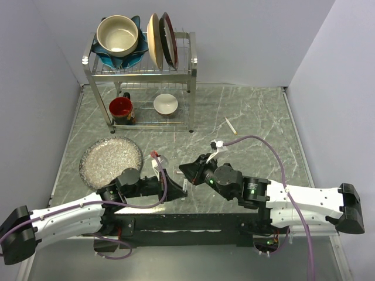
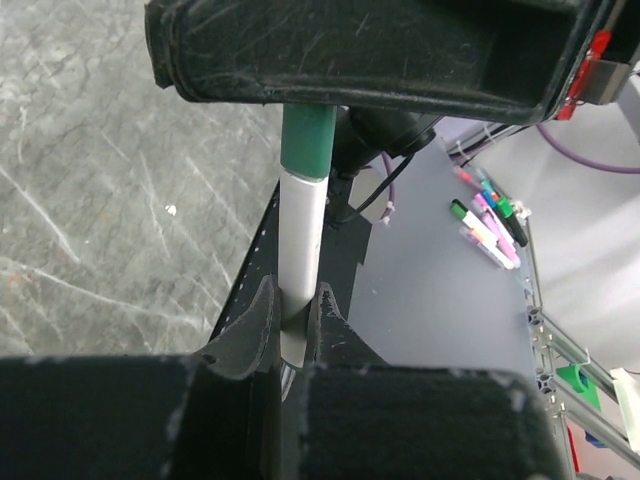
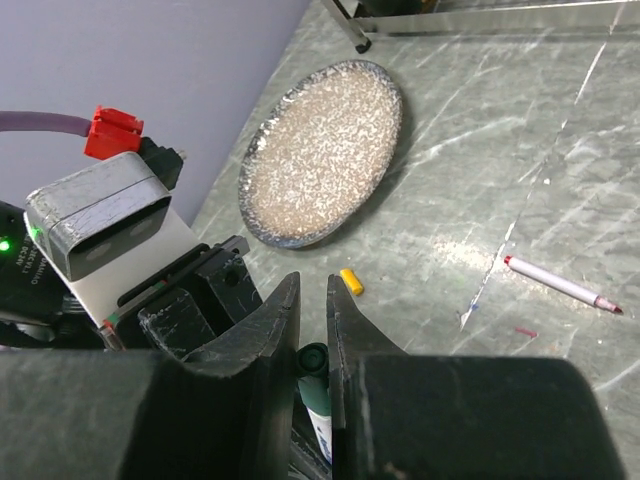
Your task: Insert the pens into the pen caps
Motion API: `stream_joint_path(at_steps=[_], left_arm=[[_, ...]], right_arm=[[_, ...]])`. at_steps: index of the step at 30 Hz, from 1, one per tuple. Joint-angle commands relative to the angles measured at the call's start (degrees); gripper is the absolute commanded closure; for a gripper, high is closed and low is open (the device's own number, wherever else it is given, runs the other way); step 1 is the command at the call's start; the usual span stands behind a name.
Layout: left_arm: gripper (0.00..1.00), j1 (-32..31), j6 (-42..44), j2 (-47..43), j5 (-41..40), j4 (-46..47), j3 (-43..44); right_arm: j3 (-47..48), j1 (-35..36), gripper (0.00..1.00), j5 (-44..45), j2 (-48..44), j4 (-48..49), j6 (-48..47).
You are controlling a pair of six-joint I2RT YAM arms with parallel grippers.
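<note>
My left gripper (image 2: 293, 300) is shut on the white barrel of a pen (image 2: 300, 250). A green cap (image 2: 307, 140) sits on that pen's far end. My right gripper (image 3: 312, 290) is shut on this green cap (image 3: 315, 360). The two grippers meet nose to nose above the table's front middle, left (image 1: 176, 188) and right (image 1: 188, 171). A yellow-orange cap (image 3: 349, 281) lies on the table near the plate. A second pen (image 3: 560, 283), white with a red tip, lies uncapped on the table. A third white pen (image 1: 231, 126) lies far right of centre. The red cap is out of view.
A speckled plate (image 1: 111, 161) lies at the left. A dish rack (image 1: 140, 70) stands at the back with bowls and plates; under it are a red mug (image 1: 121, 108) and a white bowl (image 1: 166, 103). Several coloured markers (image 2: 487, 222) lie off the table.
</note>
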Motion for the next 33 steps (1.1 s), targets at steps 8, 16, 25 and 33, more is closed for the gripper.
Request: stream_joint_path(at_steps=[8,16,25,33], left_arm=[[0.99,2.19,4.02,0.06,-16.22,5.18,8.57],[0.99,5.17,3.68,3.76,-15.0,5.07,11.66],[0.99,8.26,1.57,3.23,-13.41,7.88,9.55],[0.99,8.87,2.44,2.09,-14.37,5.61,10.86]], right_arm=[[-0.48,6.56,1.0,-8.8,4.93,-8.3,6.5],[-2.06,6.91,1.0,-10.3,7.49,-10.06,9.23],[-3.3,6.91,1.0,-8.8,5.55,-12.78,8.97],[-1.8,7.0,1.0,-9.16,8.27,-15.24,8.7]])
